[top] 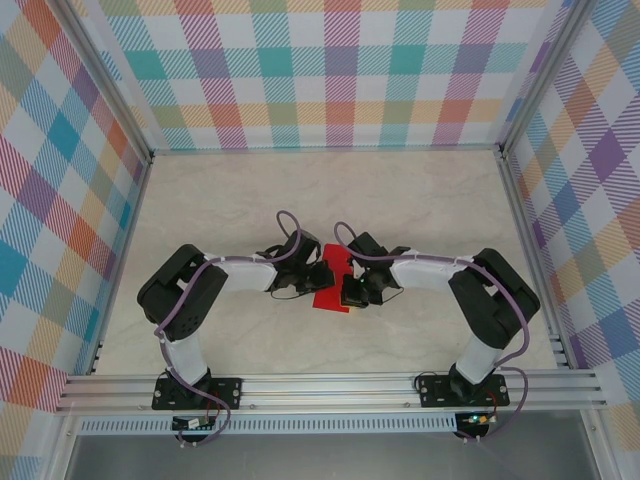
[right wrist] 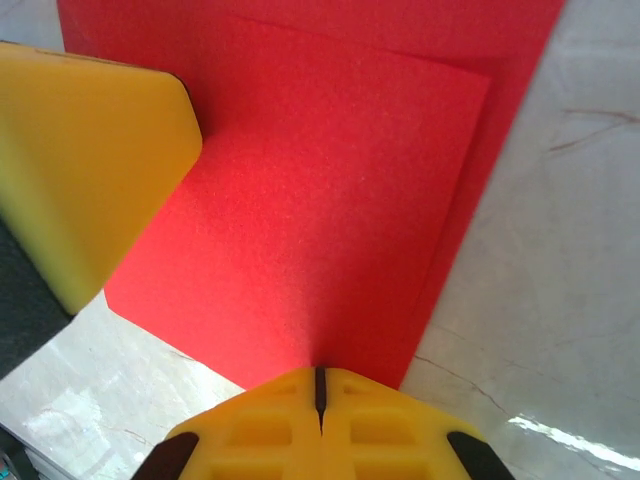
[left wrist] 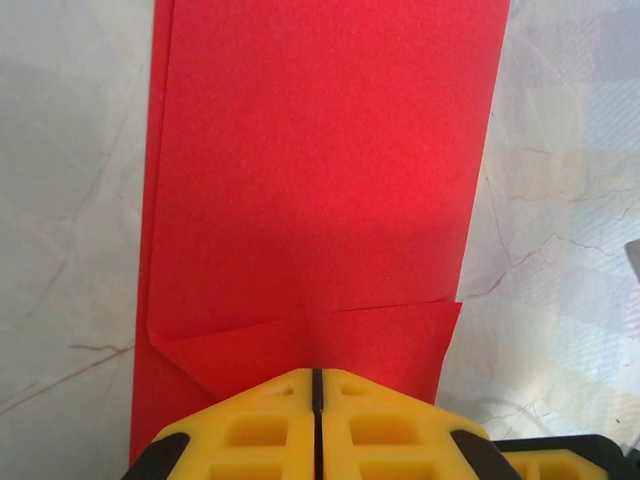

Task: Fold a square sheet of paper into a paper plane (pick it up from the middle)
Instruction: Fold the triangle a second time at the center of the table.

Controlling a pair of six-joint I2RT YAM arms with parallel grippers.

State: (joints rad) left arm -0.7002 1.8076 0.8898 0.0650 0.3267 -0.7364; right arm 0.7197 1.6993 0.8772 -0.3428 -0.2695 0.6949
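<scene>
So the paper [top: 328, 296] is lying flat on the table [top: 420, 200], roughly in the middle and a bit toward the near side, with both arms reaching in over it from either side. It isn't a plain square right now, it's folded over on itself into a longish rectangle.

The left gripper [top: 322, 276] is on the paper's left side. From the left wrist cam, the left gripper [left wrist: 315, 385] has its yellow fingers pressed tight together with only a thin dark seam between them. The tip sits right at the near end of the paper [left wrist: 320, 180]. There's a crease running across just in front of the tip, plus a small slanted flap at the near left corner. Along the left edge one layer peeks out just past the other.

The right gripper [top: 352, 292] is on the opposite side. In its own cam the right gripper [right wrist: 320, 380] is closed up the same way, tip touching the near edge of the paper [right wrist: 330, 200]. You can see a top layer sitting slightly inside a bigger one underneath. One of the left gripper's fingers [right wrist: 90, 160] rests on the paper's far left edge.

Honestly can't tell whether either tip has a layer pinched or is only pressing down on it
</scene>
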